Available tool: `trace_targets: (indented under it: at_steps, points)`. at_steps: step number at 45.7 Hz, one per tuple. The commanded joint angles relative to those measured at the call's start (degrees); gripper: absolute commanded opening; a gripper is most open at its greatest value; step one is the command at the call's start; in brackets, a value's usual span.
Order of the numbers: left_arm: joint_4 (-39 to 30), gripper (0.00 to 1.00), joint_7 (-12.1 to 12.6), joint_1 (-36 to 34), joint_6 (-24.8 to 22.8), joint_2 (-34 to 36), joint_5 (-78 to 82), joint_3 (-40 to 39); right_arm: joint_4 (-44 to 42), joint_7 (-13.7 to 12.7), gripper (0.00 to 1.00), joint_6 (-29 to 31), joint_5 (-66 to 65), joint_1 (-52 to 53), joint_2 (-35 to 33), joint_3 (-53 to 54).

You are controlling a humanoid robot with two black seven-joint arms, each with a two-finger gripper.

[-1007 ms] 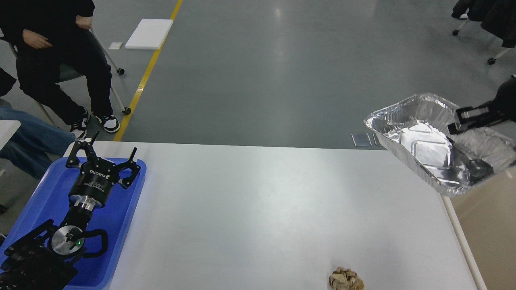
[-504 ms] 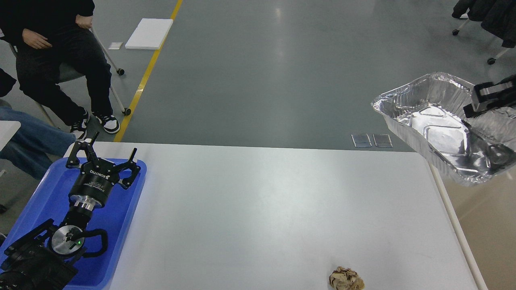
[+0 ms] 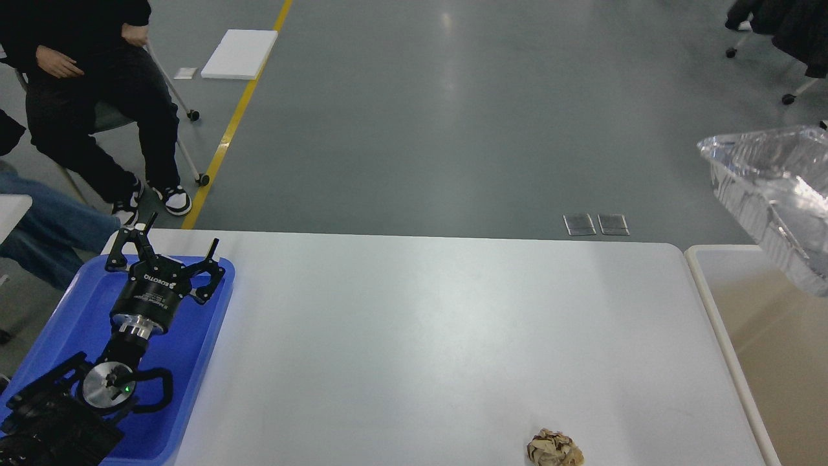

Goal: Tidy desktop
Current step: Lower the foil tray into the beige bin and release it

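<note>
While the crinkled silver foil tray (image 3: 776, 194) hangs beyond the smooth white desktop's (image 3: 420, 323) right edge, a crumpled brown paper wad (image 3: 555, 448) remains near its front edge; left gripper (image 3: 169, 249) spread, right unseen.

Bright, even overhead light, no harsh shadows. Soft glare patch on the counter (image 3: 453, 336) around mid-surface, and pale reflected streaks on the grey floor (image 3: 453, 97) at top centre. Foil tray (image 3: 776, 194) at right edge is motion-blurred and partly blown out by specular highlights. Left gripper (image 3: 169, 249) is sharp, throws only a faint shadow on the blue tray (image 3: 213, 310). Crumpled paper wad (image 3: 555, 448) at the bottom edge is in focus. Slight wide-angle stretch at corners.
</note>
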Motion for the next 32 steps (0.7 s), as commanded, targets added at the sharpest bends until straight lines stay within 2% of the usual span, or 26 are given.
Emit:
trace_targets:
  at_steps: [1, 17, 23, 32]
  points:
    - [0.01, 0.99, 0.01, 0.00, 0.01, 0.00, 0.00, 0.00, -8.93, -0.05, 0.00, -0.31, 0.01, -7.70, -6.78, 1.21]
    - [0.01, 0.99, 0.01, 0.00, 0.01, 0.00, 0.00, 0.00, -15.26, -0.05, 0.00, -7.25, 0.97, -24.04, -11.35, 7.01]
    - [0.10, 0.99, 0.01, 0.09, 0.01, 0.09, 0.00, 0.00, -16.23, 0.04, 0.00, -12.78, 3.34, -29.49, -11.62, 7.89]
    - [0.10, 0.99, 0.01, 0.09, 0.01, 0.09, 0.00, 0.00, -17.72, 0.04, 0.00, -21.92, 9.93, -43.81, -8.81, 11.22]
